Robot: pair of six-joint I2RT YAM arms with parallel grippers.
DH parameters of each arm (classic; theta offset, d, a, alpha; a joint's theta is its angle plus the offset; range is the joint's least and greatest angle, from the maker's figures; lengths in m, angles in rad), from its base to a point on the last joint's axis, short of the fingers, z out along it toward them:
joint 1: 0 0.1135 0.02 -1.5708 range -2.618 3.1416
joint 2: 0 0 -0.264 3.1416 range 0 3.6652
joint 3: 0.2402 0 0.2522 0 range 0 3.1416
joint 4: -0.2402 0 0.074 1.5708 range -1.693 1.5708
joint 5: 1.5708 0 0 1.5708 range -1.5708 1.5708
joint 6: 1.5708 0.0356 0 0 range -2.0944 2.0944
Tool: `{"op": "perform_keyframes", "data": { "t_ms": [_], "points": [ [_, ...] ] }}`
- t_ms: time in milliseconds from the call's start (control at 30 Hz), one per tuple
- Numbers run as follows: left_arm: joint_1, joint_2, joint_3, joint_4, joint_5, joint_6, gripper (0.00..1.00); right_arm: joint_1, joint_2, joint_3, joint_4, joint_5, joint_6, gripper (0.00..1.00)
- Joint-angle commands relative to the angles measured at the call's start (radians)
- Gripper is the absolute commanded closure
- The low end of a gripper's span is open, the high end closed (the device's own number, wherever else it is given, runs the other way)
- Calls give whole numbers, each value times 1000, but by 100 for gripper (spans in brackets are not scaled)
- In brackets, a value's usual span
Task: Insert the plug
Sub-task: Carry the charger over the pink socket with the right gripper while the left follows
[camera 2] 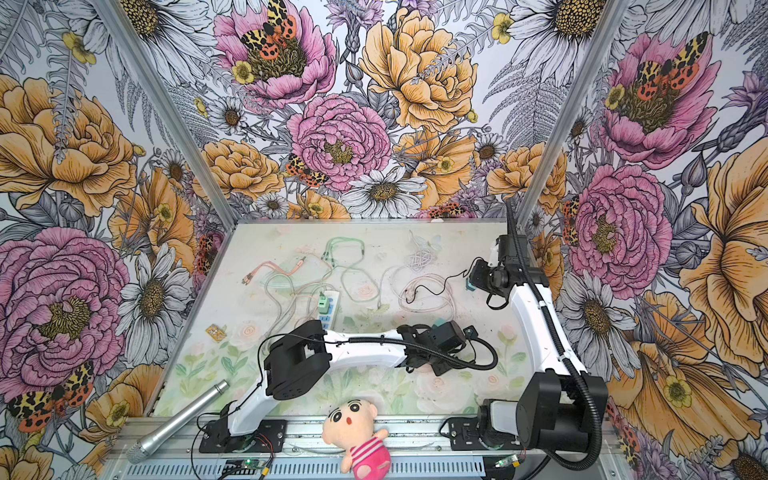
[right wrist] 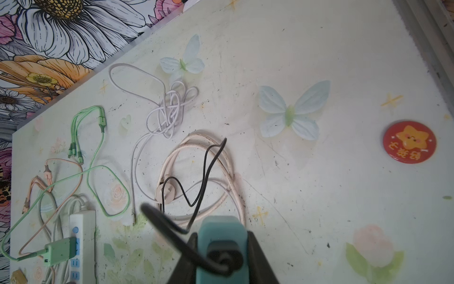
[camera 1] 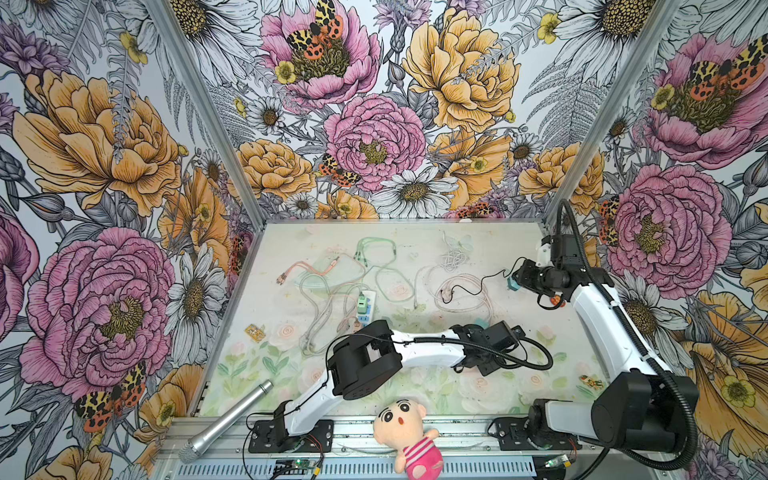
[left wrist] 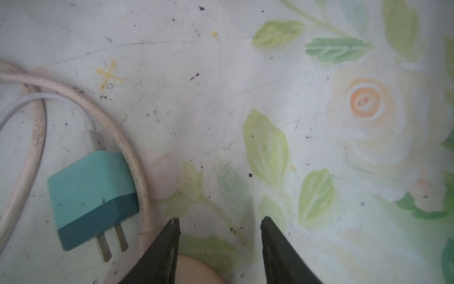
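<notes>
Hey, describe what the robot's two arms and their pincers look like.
The left arm and right arm have white link shells with black joint housings, and a black ribbed hose runs along each. The left pincer and right pincer have black, tapering fingers.

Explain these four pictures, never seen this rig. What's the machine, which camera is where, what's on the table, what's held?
Two robot arms, the left arm and the right arm, are bolted at the near edge of a table, each ending in a two-finger gripper. The two wide pictures come from one double camera looking down; the two close-ups come from cameras on the wrists. On the table lie a white power strip with a green charger plugged in, and loose cords. A microphone and a plush doll lie at the front edge. The right gripper is shut on a teal plug with a black cord. The left gripper is open and empty, near a teal charger lying flat.
</notes>
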Motion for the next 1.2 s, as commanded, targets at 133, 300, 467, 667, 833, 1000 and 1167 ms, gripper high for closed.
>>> {"op": "perform_keyframes", "data": {
  "t_ms": [133,300,467,667,833,1000,1167],
  "points": [
    [61,-87,-168,-101,-63,-28,46,-3,-13,-10,24,-44,0,100],
    [87,-145,-231,-65,-53,-52,47,17,-13,-10,23,-62,1,100],
    [104,-269,-300,16,55,-90,46,67,-6,2,21,-60,-4,100],
    [125,-479,-329,15,114,-117,45,132,17,34,21,-41,8,100],
    [193,-621,-411,8,104,-186,45,238,34,63,21,-11,10,100],
    [302,-728,-508,-1,76,-277,45,358,69,96,20,-5,-23,100],
    [386,-766,-549,-21,55,-362,45,446,127,149,20,-30,-37,100]
  ]
}}
